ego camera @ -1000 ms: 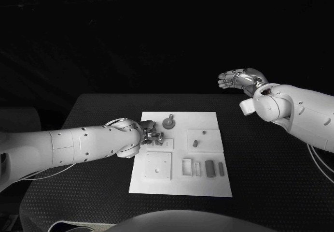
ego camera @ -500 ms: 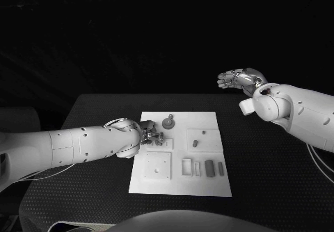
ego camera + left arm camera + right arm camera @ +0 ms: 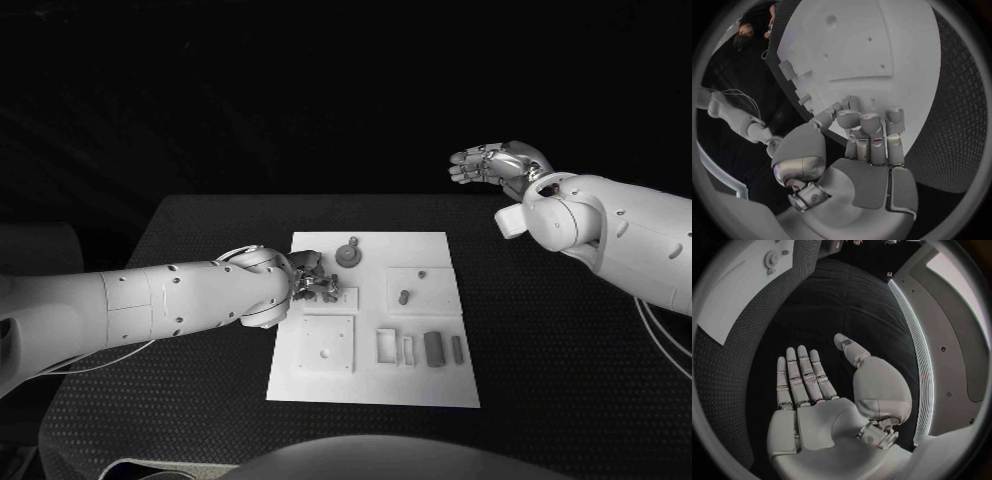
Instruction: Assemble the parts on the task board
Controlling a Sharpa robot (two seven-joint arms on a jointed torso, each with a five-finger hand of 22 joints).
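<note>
The white task board (image 3: 430,260) lies in the middle of the black table. My left hand (image 3: 315,283) hovers over the board's left edge with its fingers (image 3: 870,125) curled down towards the white surface and the thumb close against them; whether a part sits between them is hidden. On the board lie a round grey part (image 3: 349,255), a small peg (image 3: 405,296), two grey bars (image 3: 436,349) and a square plate (image 3: 326,343). My right hand (image 3: 498,163) hangs raised beyond the table's far right corner. Its palm (image 3: 817,405) is bare and its fingers are spread.
Black textured table (image 3: 577,380) surrounds the board on all sides. In the right wrist view the board (image 3: 742,290) with the round part (image 3: 772,259) lies well away from that hand. A cable (image 3: 656,330) runs along the table's right side.
</note>
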